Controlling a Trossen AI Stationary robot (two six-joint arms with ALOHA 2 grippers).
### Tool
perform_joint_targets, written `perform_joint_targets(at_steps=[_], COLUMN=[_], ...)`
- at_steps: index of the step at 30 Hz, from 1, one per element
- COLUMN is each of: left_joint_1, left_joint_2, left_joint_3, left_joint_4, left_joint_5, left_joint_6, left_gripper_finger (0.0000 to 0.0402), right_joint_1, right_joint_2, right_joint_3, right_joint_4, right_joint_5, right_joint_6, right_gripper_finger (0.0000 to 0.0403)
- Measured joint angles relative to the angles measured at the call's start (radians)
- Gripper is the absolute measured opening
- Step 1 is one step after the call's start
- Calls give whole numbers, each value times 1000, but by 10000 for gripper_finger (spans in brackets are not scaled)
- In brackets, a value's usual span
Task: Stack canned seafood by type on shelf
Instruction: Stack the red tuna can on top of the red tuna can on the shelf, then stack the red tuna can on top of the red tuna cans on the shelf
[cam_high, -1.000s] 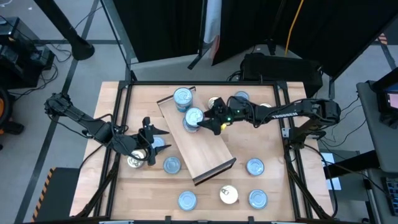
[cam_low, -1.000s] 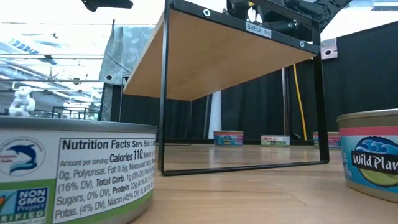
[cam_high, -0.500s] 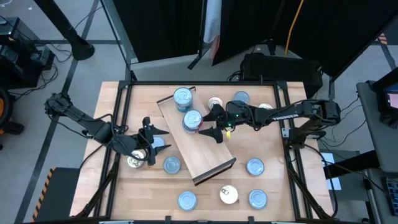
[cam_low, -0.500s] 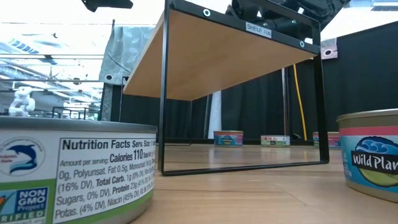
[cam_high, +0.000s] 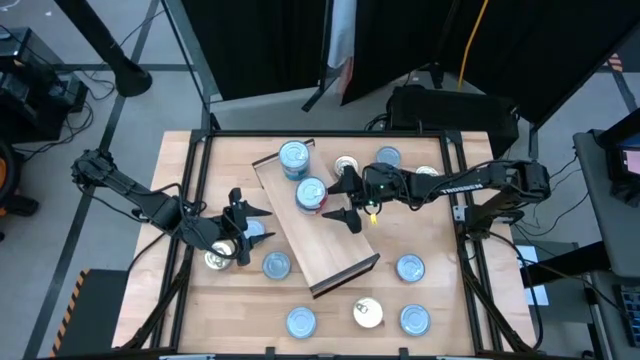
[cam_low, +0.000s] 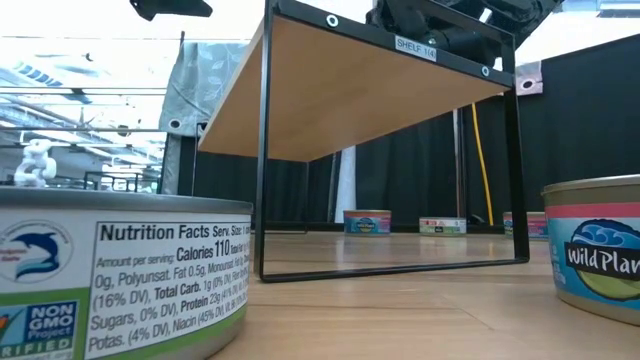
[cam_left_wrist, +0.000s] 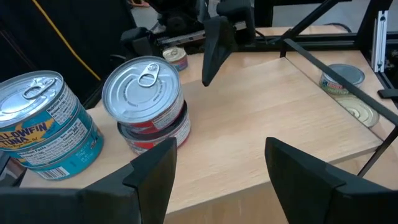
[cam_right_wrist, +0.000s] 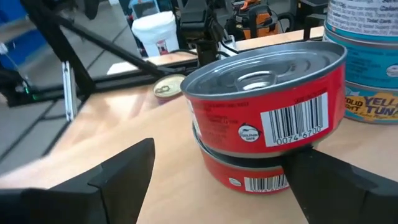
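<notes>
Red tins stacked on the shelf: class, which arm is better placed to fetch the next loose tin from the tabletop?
Probably the left. Its tool hangs open beside loose tins at the shelf's left side. The right tool, open, sits over the shelf next to the red tins, apparently just released.

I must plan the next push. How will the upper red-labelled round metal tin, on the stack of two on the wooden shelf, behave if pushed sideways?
The upper red-labelled round metal tin sits slightly offset on the lower one, so it would probably slide off. Rigid and flat, it will hardly tip. On edge, it could roll along the wooden shelf.
</notes>
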Motion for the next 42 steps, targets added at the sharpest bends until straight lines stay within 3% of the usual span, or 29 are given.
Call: perform_joint_targets(at_steps=[18,24,34,42], left_joint_1=[0,0,0,0], left_joint_2=[0,0,0,0], left_joint_3=[0,0,0,0], left_joint_4=[-5,-4,-4,-4], left_joint_5=[-8,-8,-8,-8], left_joint_6=[18,18,18,17], left_gripper_finger=[244,244,244,244], right_joint_1=[0,0,58,175], right_joint_2=[-25,-59,-135,-198], right_joint_3=[-2,29,230,391], right_joint_4=[-74,-156,-637,-1276], right_joint_5=[2,28,244,261], right_joint_6=[-339,-354,-399,36], right_gripper_finger=[314,314,314,313])
